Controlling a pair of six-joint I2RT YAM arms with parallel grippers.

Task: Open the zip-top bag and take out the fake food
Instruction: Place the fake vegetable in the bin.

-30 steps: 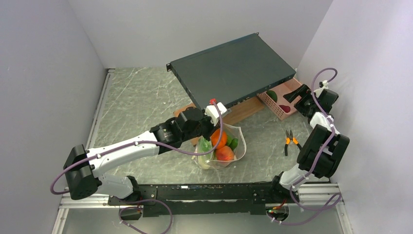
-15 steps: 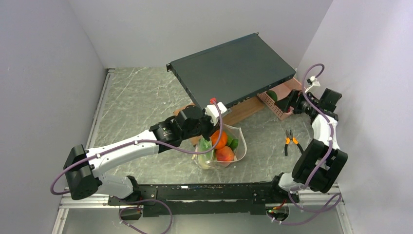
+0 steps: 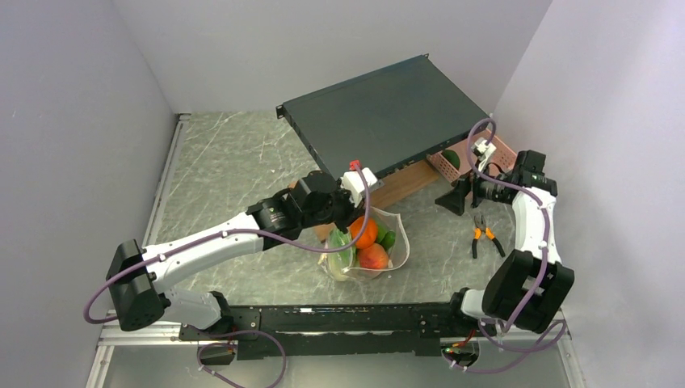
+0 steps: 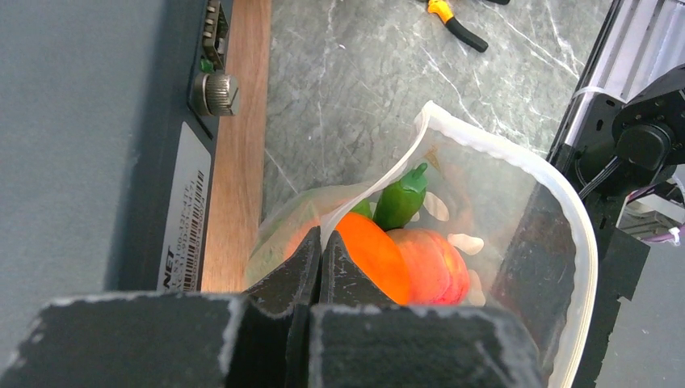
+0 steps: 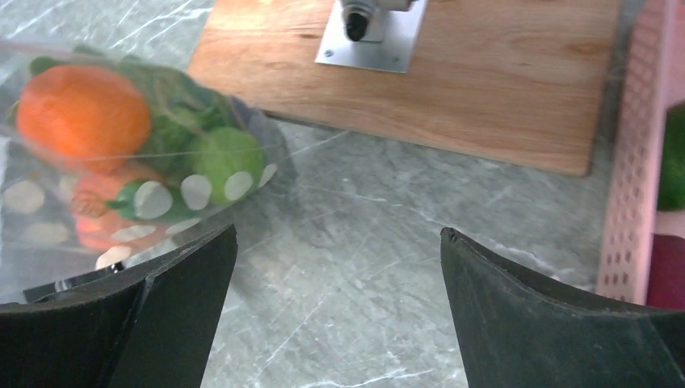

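Note:
The clear zip-top bag [image 3: 367,242] stands open on the table with its mouth up. It holds fake food: an orange fruit [image 4: 376,255], a peach [image 4: 432,263] and a green pepper [image 4: 401,198]. My left gripper [image 3: 343,222] is shut on the bag's back rim [image 4: 323,234] and holds that edge up. My right gripper [image 3: 452,198] is open and empty, above the table to the right of the bag. In the right wrist view the gripper [image 5: 335,238] faces the bag [image 5: 121,162], apart from it, with the orange fruit [image 5: 81,113] and a green round piece [image 5: 226,158] showing through the plastic.
A black rack unit [image 3: 388,113] rests tilted on a wooden board [image 3: 404,186] behind the bag. A pink lattice basket [image 3: 476,158] with a green and a dark red piece stands at the back right. Orange-handled pliers [image 3: 482,234] lie right of the bag.
My right arm has swung from over the pink basket leftward and up toward the bag, gripper open. My left gripper stays shut on the bag rim, almost unmoved.

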